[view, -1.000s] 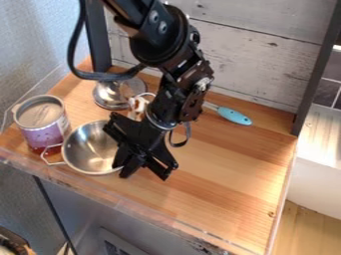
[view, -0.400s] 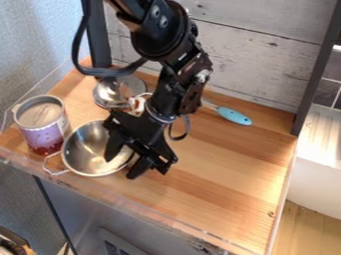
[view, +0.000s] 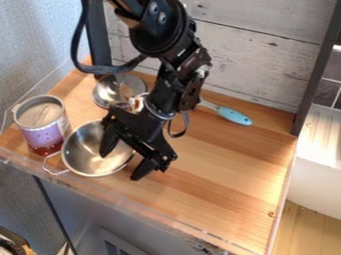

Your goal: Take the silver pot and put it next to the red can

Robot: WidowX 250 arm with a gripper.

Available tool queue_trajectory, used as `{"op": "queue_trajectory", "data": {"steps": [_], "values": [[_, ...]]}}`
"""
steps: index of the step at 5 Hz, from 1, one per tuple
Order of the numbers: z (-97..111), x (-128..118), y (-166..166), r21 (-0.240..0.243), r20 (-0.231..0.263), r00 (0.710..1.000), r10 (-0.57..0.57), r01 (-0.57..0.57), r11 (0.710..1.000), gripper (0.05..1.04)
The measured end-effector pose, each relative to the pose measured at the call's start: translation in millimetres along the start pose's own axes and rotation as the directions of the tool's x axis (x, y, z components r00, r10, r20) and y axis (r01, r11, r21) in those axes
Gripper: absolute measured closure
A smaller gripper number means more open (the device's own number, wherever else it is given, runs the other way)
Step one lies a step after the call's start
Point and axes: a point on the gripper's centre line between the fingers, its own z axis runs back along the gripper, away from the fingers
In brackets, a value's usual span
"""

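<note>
With gripper spread wide, astride the rim of silver pot.
Probably light and stiff, but slippery; better to pinch at rim, away from wire handle.

No readable text or numbers
At the left, the can has a purple and red label around its side, with marks too small to read.
</note>
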Motion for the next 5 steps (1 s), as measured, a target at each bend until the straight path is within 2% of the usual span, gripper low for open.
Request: {"op": "queue_trajectory", "data": {"steps": [1,2,3,4,5], "values": [[8.0,-5.9,-4.5,-0.029,0.017,1.000,-0.013,0.014,0.999,0.095],[31.1,-13.4,0.8,-0.070,0.069,0.998,0.002,0.003,0.998,0.089],[51.5,-21.0,8.3,-0.091,0.126,0.992,0.025,-0.013,0.996,0.085],[69.6,-31.1,12.4,-0.079,0.152,0.988,0.039,-0.027,0.996,0.085],[69.9,-31.2,12.3,-0.081,0.153,0.988,0.037,-0.025,0.996,0.085]]}}
